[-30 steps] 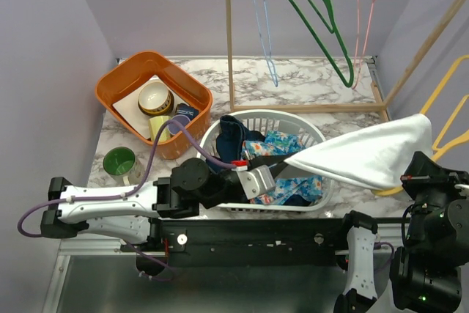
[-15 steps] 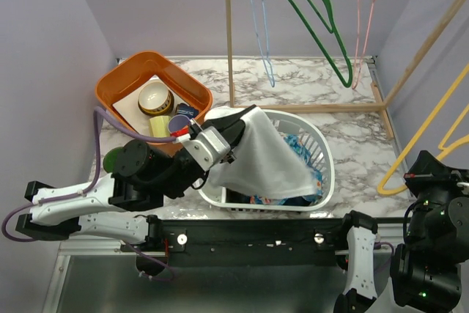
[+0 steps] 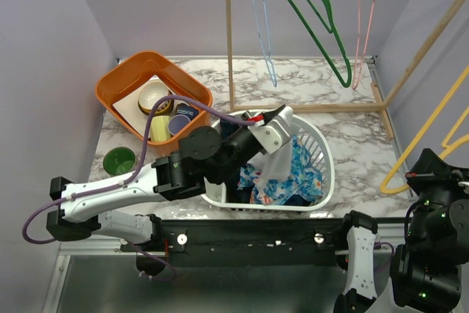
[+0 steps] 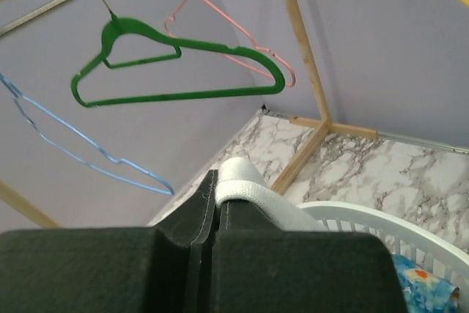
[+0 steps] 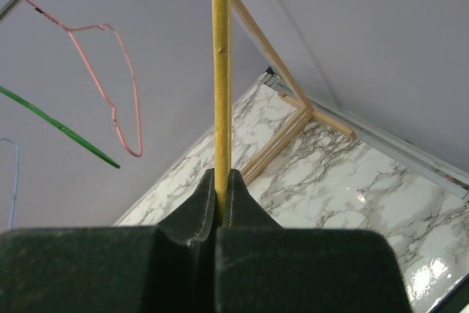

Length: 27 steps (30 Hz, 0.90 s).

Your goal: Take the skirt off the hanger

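Observation:
The white skirt (image 3: 275,165) hangs from my left gripper (image 3: 286,116) down into the white laundry basket (image 3: 322,152). In the left wrist view the jaws are shut on a fold of the skirt's waistband (image 4: 245,185). The yellow hanger (image 3: 432,119) is bare and stands at the right, free of the skirt. My right gripper (image 5: 223,185) is shut on the hanger's yellow bar (image 5: 220,71) and holds it up at the table's right edge.
The basket holds blue floral clothes (image 3: 297,181). An orange bin (image 3: 124,78) with bowls and a green cup (image 3: 119,160) stand at the left. A wooden rack (image 3: 229,34) behind the basket carries green (image 3: 322,23), pink (image 3: 364,27) and blue (image 3: 264,27) hangers.
The skirt came off the hanger a second ago. My left arm swung it left, then back right over the basket, where it now hangs. The right arm holds still.

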Motion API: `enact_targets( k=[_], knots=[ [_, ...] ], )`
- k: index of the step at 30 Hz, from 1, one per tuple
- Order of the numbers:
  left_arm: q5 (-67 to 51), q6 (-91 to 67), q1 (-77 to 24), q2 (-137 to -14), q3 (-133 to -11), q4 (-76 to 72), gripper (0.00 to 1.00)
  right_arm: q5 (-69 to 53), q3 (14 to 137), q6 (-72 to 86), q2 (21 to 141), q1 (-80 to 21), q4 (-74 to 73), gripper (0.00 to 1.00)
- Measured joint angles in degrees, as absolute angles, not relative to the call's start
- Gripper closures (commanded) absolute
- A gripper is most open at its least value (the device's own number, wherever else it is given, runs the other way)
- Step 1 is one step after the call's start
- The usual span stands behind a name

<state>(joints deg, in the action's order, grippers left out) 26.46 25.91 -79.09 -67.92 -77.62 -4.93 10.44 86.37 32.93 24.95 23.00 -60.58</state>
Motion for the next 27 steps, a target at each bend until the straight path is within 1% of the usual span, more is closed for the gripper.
enact_targets(
  k=[4,12,13,14,16,17,18,20,22,23,25,27],
  knots=[
    [26.09,20.93,-76.93,-69.1,-75.85,-4.05,1.0,10.44,86.37,32.88,24.88,23.0,-60.1,0.99],
    [26.39,9.54,-74.85,-66.67,-55.83,-6.79,1.0,9.93,85.76,32.71,24.58,22.98,-59.16,0.99],
    [26.39,7.9,-74.37,-66.61,-53.69,-6.9,0.96,9.54,85.52,32.45,24.58,22.98,-59.02,0.99],
    [26.39,6.07,-73.87,-66.57,-51.44,-6.94,0.89,9.21,85.27,32.23,24.58,22.98,-58.81,0.99],
    [26.52,2.13,-72.82,-66.5,-47.68,-7.05,0.84,8.45,84.82,31.81,24.58,22.94,-58.43,0.99],
    [26.61,0.91,-72.62,-66.43,-46.52,-7.05,0.79,8.03,84.62,31.55,24.58,22.94,-58.3,0.99],
    [26.79,-1.06,-72.18,-66.32,-45.01,-7.05,0.77,7.9,84.55,31.42,24.58,22.94,-58.26,0.99],
    [26.98,-4.95,-71.33,-66.08,-42.37,-7.11,0.76,7.53,84.09,31.27,24.58,22.94,-57.91,0.99],
    [26.98,-8.08,-70.81,-66.02,-41.06,-6.96,0.7,7.09,83.53,31.14,24.58,22.94,-57.56,0.99],
    [26.98,-9.5,-70.54,-66.02,-40.82,-6.87,0.58,6.9,83.33,31.05,24.58,22.94,-57.45,0.99],
    [26.98,-12.1,-70.37,-66.06,-40.75,-6.17,0.48,6.5,82.98,30.94,24.58,22.94,-57.17,0.99],
    [27.09,-14.81,-70.35,-66.08,-40.88,-4.91,0.29,5.87,82.89,30.52,24.64,22.94,-56.88,0.99]
  ],
)
